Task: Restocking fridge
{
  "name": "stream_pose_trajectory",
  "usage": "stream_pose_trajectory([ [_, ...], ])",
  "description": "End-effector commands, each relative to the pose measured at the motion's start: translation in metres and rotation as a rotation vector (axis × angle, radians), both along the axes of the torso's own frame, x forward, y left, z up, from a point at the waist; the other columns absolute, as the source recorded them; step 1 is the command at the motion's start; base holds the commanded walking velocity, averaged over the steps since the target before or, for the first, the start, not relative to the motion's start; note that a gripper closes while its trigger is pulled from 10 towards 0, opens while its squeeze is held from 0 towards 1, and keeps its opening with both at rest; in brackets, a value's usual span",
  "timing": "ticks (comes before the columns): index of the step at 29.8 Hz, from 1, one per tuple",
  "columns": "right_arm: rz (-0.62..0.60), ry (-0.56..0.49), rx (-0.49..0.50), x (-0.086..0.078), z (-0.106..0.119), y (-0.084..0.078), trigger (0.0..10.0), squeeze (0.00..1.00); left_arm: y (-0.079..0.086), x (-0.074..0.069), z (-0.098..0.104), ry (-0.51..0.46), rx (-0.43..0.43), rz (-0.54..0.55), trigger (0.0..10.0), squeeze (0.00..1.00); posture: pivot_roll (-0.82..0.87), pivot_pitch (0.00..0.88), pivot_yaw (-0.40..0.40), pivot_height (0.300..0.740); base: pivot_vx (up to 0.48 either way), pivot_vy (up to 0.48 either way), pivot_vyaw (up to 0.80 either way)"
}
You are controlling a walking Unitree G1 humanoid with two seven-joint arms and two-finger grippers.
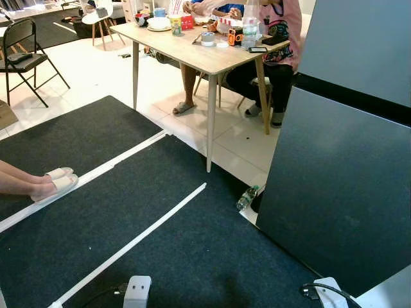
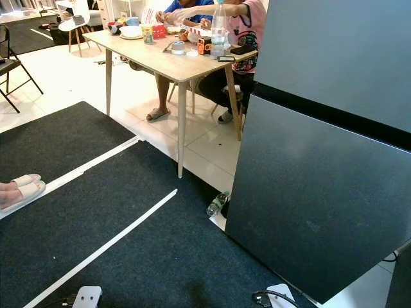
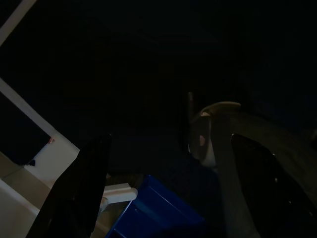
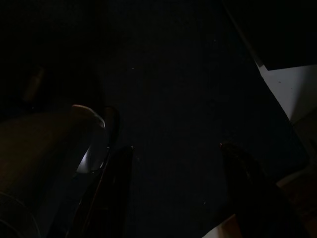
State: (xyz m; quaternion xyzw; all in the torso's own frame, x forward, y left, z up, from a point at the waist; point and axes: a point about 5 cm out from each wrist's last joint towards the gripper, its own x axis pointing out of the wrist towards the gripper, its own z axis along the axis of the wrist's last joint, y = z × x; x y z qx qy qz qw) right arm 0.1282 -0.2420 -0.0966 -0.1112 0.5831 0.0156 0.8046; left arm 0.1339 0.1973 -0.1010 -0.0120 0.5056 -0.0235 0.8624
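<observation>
Left jaws (image 3: 163,188) are hanging spread wide over dark carpet, gripping nothing; a blue object (image 3: 158,210) is lying just below them, too dark to identify. Right jaws (image 4: 178,193) are also gaping wide and empty above the carpet, arm idling at the robot's side. Both probably low because the robot is only approaching, nothing picked yet.

Ahead of the jaws and toward the right one, the fridge (image 1: 347,186) is standing with both dark doors closed, so restocking looks not yet started. A plastic bottle (image 1: 247,197) is lying on its side on the floor beside the fridge's far left corner, well ahead of both jaws; likely the item to stock, label unreadable.

Further out, the wooden bench (image 1: 192,51) is carrying cups, a water bottle and snack packs; writing too small to read. People are sitting behind it. Beyond the left jaws, a person's sandalled feet (image 1: 54,183) are resting on the carpet, by white tape lines (image 1: 138,240).
</observation>
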Motion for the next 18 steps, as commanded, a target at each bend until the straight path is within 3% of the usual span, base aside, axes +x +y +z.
stream_pose_trajectory([
  [1,0.014,-0.009,0.004,0.005,0.001,0.002,10.0,0.0,-0.006,0.001,-0.001,0.01,-0.003,-0.018,10.0,0.0,-0.01,0.0,-0.022,0.74,0.0,0.0,0.0],
  [7,0.009,-0.02,0.003,0.01,0.004,-0.001,10.0,0.0,-0.014,0.006,0.0,0.0,-0.018,-0.042,10.0,0.0,-0.02,0.0,-0.032,0.74,0.0,0.0,0.0],
  [18,0.04,-0.003,0.011,0.007,0.0,0.008,10.0,0.0,-0.002,-0.007,-0.003,0.036,0.011,-0.033,10.0,0.0,-0.03,0.0,-0.006,0.74,0.0,0.0,0.0],
])
